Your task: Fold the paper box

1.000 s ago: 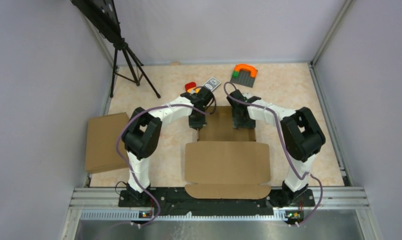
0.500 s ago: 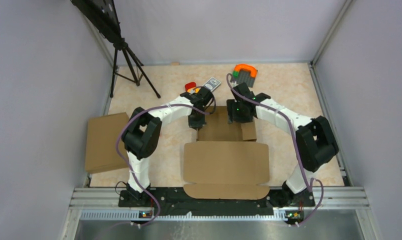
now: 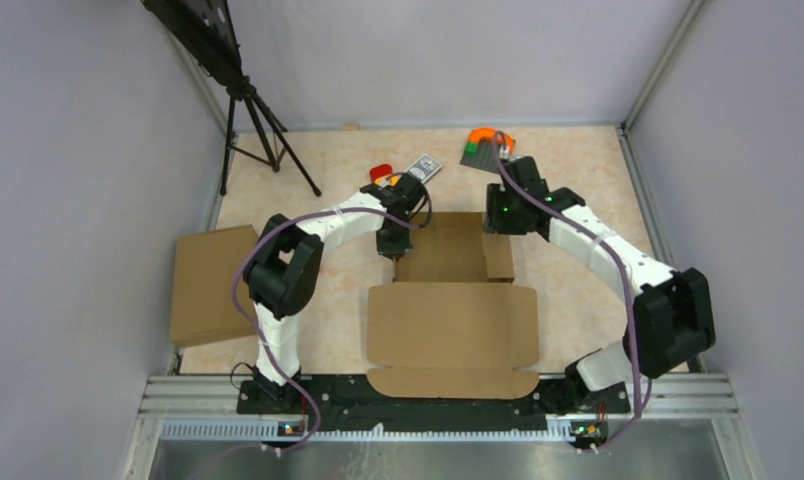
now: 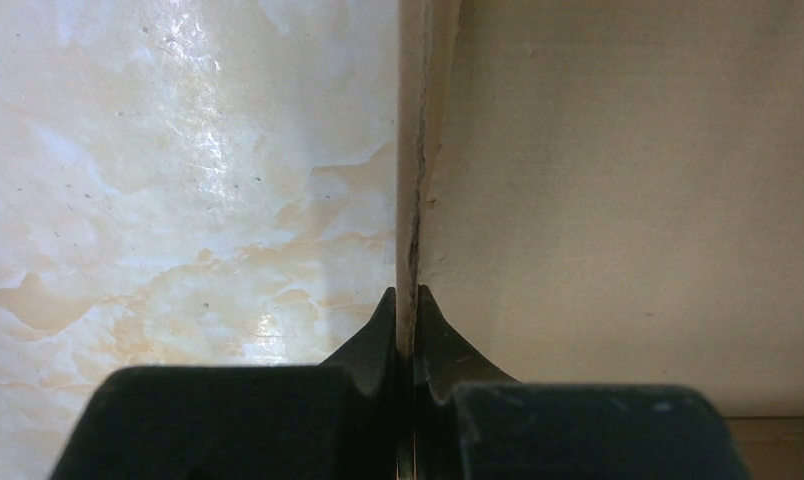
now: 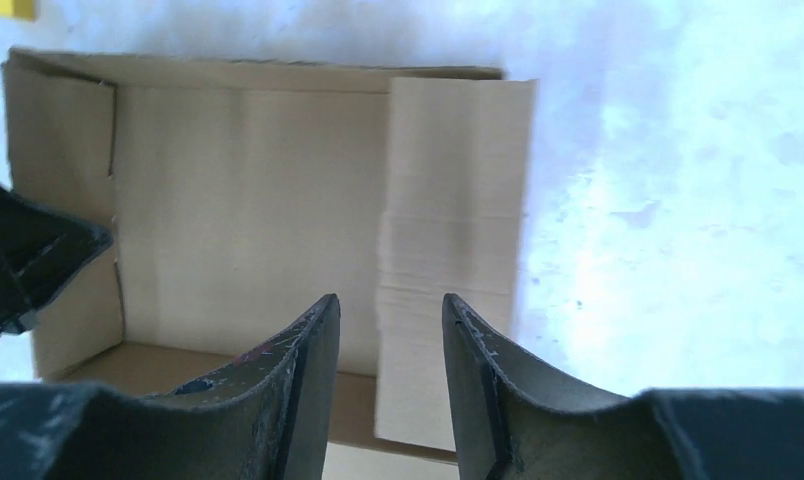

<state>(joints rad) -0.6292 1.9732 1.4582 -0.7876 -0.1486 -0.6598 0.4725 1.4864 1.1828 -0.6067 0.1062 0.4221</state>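
At the middle of the counter [image 3: 578, 180], item one, the paper box [image 3: 453, 325]: we record it part-folded, its broad lid panel flat toward the arm bases and its shallow tray portion beyond that, between the two wrists. Change noted: a second ago the right jaws stood down at the tray's right side, holding that wall up. Since then the right arm [image 3: 598, 245] has lifted, and the right flap [image 5: 456, 250] has dropped outward to lie flat on the counter. We judge this a setback or a regrip, since that side wants raising again before the tray can be locked. State of the left jaws: closed on the upright left wall [image 4: 410, 200], the card's thin edge pinched between the tips, as it was a second ago. State of the right jaws: apart, nothing between them, hanging above the tray floor near its right crease. The fallen flap lies below them and slightly to the right, untouched.
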